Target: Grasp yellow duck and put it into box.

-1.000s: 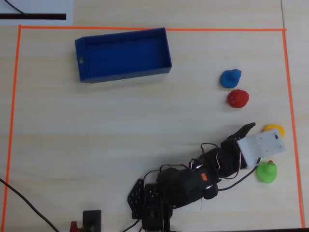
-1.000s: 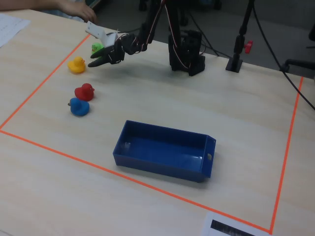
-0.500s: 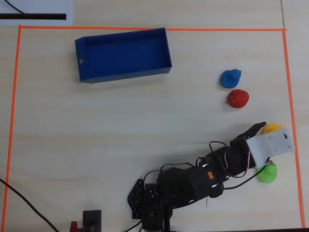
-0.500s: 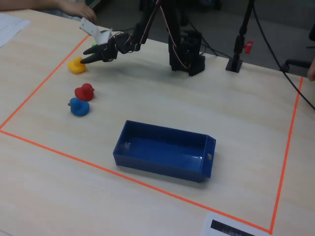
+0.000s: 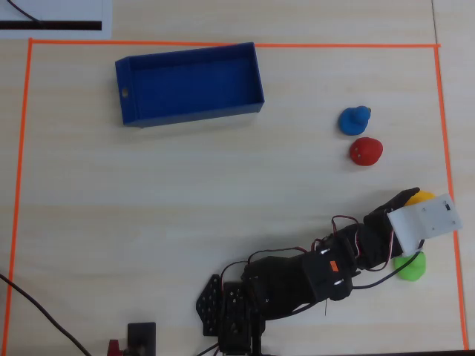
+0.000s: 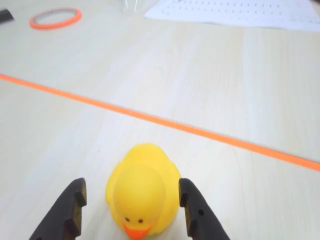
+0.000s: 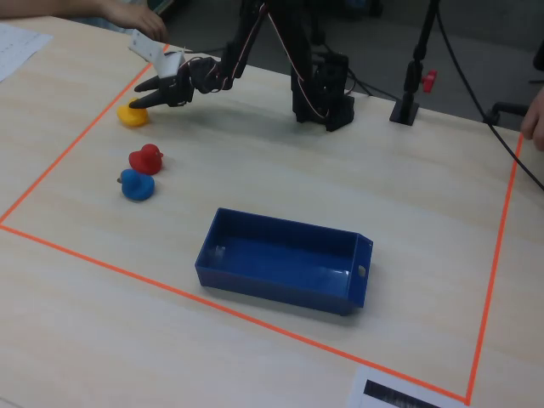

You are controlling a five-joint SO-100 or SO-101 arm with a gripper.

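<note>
End effector (image 6: pixel 130 210) open, fingers either side of yellow duck (image 6: pixel 143 189), small gaps visible. Duck upright on tabletop (image 6: pixel 210 75), well apart from box (image 5: pixel 189 83).

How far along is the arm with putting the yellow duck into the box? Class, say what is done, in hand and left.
Done: the end effector has reached the yellow duck, open, one finger on each side. In hand: closing on it; no grip yet, duck on the table. Left: lift, carry and drop into the box, which is empty.
</note>
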